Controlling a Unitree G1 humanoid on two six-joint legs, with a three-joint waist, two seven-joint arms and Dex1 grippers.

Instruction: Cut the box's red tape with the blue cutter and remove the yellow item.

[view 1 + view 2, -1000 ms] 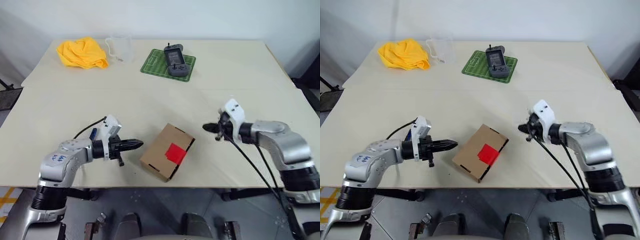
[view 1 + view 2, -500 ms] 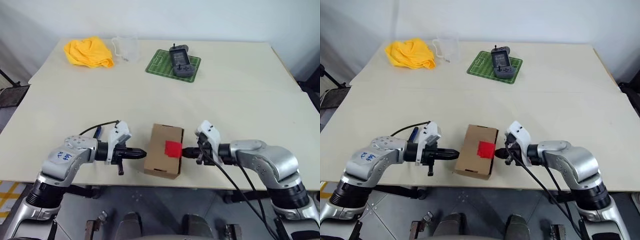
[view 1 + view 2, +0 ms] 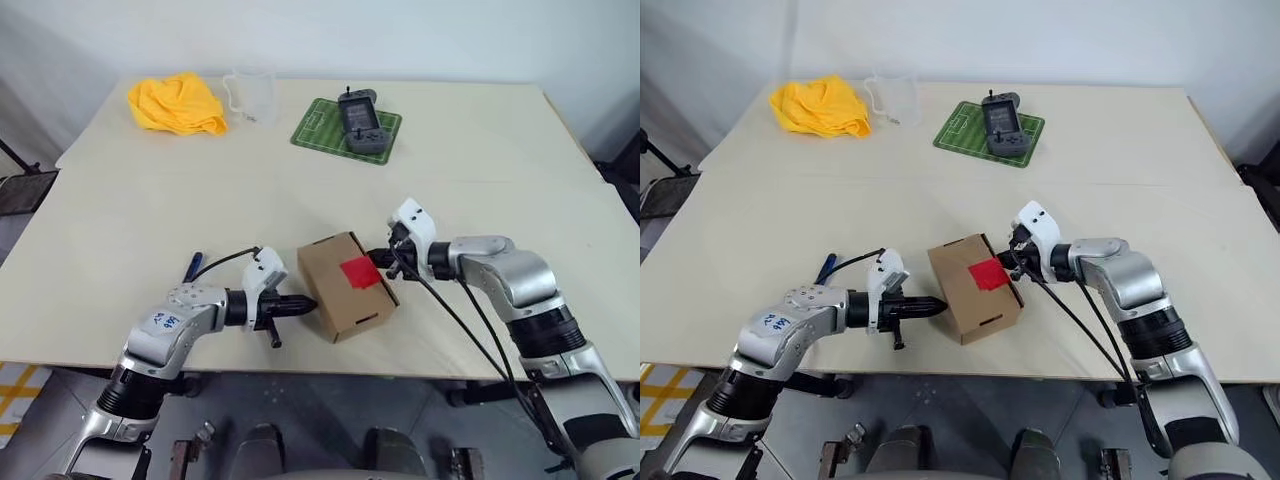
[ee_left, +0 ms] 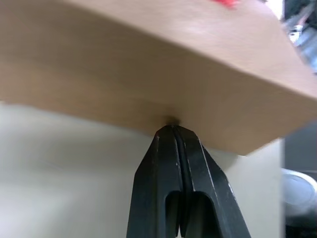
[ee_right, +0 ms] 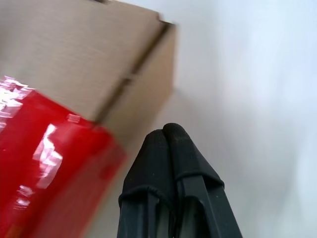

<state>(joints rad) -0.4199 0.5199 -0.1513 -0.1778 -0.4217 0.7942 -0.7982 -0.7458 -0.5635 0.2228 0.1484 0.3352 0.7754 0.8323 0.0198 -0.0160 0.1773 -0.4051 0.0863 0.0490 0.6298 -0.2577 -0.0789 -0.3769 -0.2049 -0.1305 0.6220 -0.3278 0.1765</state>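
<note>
The brown cardboard box [image 3: 340, 287] lies skewed near the table's front edge, with the red tape [image 3: 358, 271] on its top towards its right edge. My left gripper [image 3: 309, 303] is shut, and in the left wrist view its tips [image 4: 172, 130] press against the box's left side wall. Shut as well, my right gripper [image 3: 374, 256] is at the box's far right corner beside the tape; the right wrist view [image 5: 166, 131] shows it just off the taped edge. The blue cutter [image 3: 192, 266] lies on the table behind my left forearm. The yellow item is in view.
At the far left lie a yellow cloth [image 3: 178, 102] and a clear cup [image 3: 250, 92]. A grey game controller [image 3: 360, 120] rests on a green mat [image 3: 320, 124] at the back middle. The table's front edge [image 3: 400, 350] runs just below the box.
Both shut grippers came in against the box from either side, and the box has turned on the table. My left gripper moved right; my right gripper moved left, then further up the table.
</note>
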